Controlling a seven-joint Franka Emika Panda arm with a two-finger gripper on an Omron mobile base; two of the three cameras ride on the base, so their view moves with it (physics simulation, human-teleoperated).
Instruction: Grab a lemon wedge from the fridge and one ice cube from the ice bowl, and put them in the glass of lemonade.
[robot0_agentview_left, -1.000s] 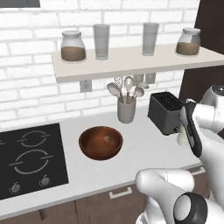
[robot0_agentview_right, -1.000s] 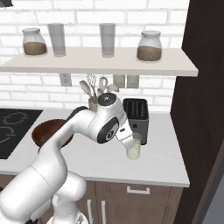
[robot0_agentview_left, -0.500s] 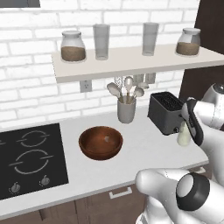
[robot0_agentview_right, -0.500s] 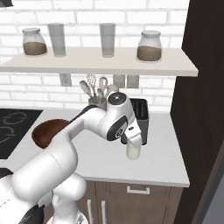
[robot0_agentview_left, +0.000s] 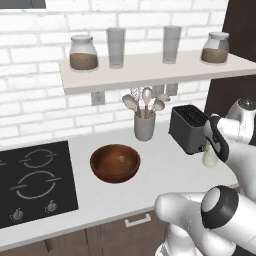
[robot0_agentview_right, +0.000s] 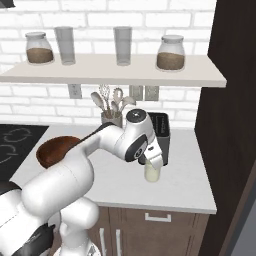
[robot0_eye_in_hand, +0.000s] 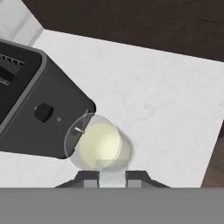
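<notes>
The glass of lemonade (robot0_eye_in_hand: 101, 146) stands on the white counter beside the black toaster, directly under my hand, with pale yellow liquid inside. My gripper (robot0_eye_in_hand: 113, 177) hangs just above its rim, shut on a small pale ice cube (robot0_eye_in_hand: 113, 174) held between the two dark fingertips (robot0_eye_in_hand: 89, 177). From the base cameras my gripper (robot0_agentview_right: 153, 161) sits right over the glass (robot0_agentview_right: 152, 173), and in the left one the glass (robot0_agentview_left: 209, 159) peeks out beneath the hand. The wooden ice bowl (robot0_agentview_left: 115, 162) rests further left on the counter, holding a pale cube (robot0_agentview_left: 121, 159). The lemon wedge and the fridge are out of view.
The black toaster (robot0_agentview_left: 187, 128) stands close behind the glass. A grey utensil cup (robot0_agentview_left: 144, 125) sits by the wall, and a black cooktop (robot0_agentview_left: 30, 180) lies at the left. A shelf (robot0_agentview_right: 115, 70) with jars and tall glasses runs overhead. A dark brown cabinet (robot0_agentview_right: 232, 100) closes the right side.
My wrist has swung a little to the right, bringing the hand and its ice cube over the glass. The glass, bowl and toaster have stayed put.
</notes>
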